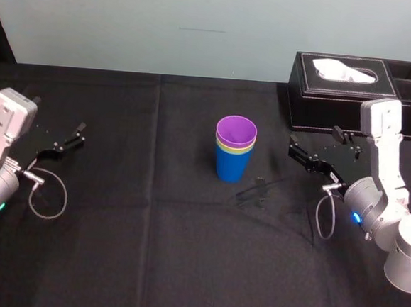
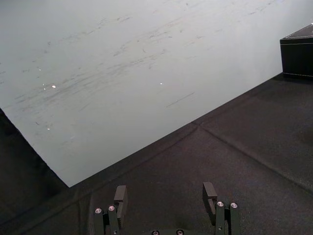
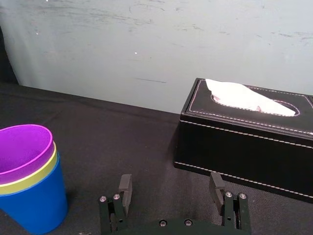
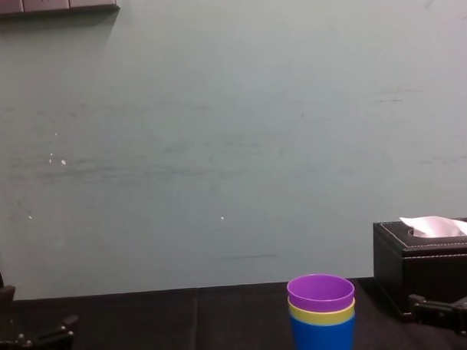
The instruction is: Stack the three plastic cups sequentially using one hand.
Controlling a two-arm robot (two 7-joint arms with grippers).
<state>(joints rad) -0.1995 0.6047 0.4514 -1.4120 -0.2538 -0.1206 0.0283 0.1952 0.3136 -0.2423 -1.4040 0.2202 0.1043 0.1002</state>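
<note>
Three cups [image 1: 234,156] nested — right gripper [image 3: 170,179] spread nearby, left gripper [image 2: 165,188] idle

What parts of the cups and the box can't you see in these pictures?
Yellow-green cup and purple cup: lower walls hidden inside the blue cup, in head, chest and right wrist views.
Blue cup's base: cut off by the chest view's bottom edge.
Black tissue box: right end cut off by the chest view's edge.

A scuffed, pale grey-green painted wall [image 4: 217,145] rises behind a table draped in creased black cloth [image 1: 147,263], evenly lit.
</note>
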